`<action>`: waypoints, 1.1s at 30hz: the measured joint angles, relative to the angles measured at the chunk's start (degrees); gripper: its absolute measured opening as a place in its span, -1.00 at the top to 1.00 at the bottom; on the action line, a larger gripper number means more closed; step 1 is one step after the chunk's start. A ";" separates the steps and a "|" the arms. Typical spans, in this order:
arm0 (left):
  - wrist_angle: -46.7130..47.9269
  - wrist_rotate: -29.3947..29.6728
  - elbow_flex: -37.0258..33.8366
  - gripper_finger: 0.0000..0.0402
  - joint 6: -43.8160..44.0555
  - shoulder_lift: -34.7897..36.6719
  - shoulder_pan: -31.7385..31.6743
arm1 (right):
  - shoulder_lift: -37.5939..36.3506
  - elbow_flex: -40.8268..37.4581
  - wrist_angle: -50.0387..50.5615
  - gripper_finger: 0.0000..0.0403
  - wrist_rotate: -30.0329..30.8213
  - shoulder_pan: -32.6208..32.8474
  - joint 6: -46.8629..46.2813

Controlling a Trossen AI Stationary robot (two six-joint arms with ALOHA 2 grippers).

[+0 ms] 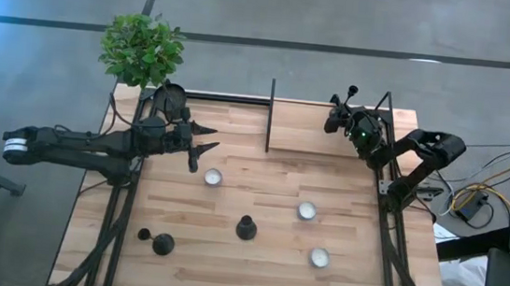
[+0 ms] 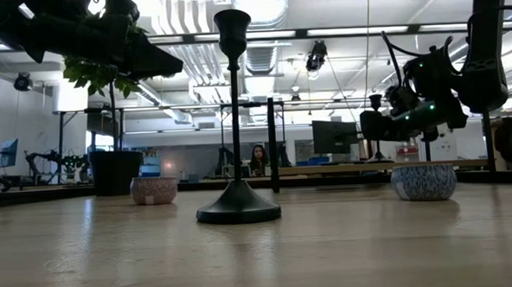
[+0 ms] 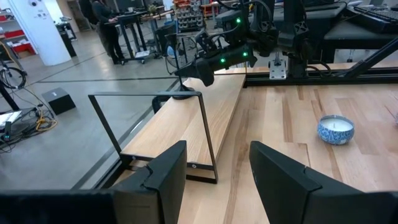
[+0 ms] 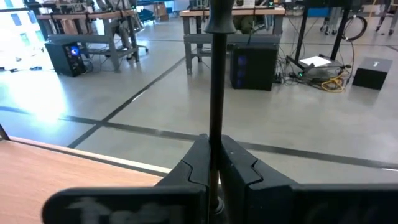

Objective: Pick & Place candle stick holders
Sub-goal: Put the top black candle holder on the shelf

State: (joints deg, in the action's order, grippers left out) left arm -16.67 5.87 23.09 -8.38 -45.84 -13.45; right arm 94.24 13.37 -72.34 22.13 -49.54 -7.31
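While the left gripper (image 1: pixel 206 146) hangs with its fingers spread and empty over the table's (image 1: pixel 225 262) left far part, the high view shows the right gripper (image 1: pixel 337 115) at the raised wooden shelf (image 1: pixel 331 132) on the far right. 1 candlestick holder (image 1: pixel 246 228) stands mid-table, another (image 1: pixel 157 241) stands upright near the left front, and 3 candles (image 1: pixel 212 177) sit between.

From table height, one upright holder (image 2: pixel 235 118) stands centre, a potted plant (image 2: pixel 115 167) far left.

Past the left wrist's parted fingers (image 3: pixel 166 174), the other arm reaches over the shelf (image 3: pixel 186 121).

Seen from the right wrist, its fingers (image 4: pixel 199 165) are clamped on a third holder's stem (image 4: pixel 216 93).
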 joint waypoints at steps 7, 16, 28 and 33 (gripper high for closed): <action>0.00 0.00 0.00 0.10 0.00 0.00 0.00 | -0.02 -0.39 -0.02 0.91 -0.17 0.02 -1.21; 0.00 0.00 0.00 0.10 0.00 0.00 0.00 | 0.00 -0.76 1.51 0.76 -0.33 0.02 -1.77; 0.00 0.00 0.00 0.10 0.00 0.00 0.00 | -0.33 -1.44 1.99 0.66 -0.17 0.02 -1.73; 0.02 0.00 0.00 0.10 0.00 0.00 0.00 | -0.39 -1.44 1.88 0.64 -0.15 0.02 -1.70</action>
State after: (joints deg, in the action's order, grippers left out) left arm -16.65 5.87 23.09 -8.38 -45.84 -13.45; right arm 93.84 11.92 -70.46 21.98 -49.52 -9.02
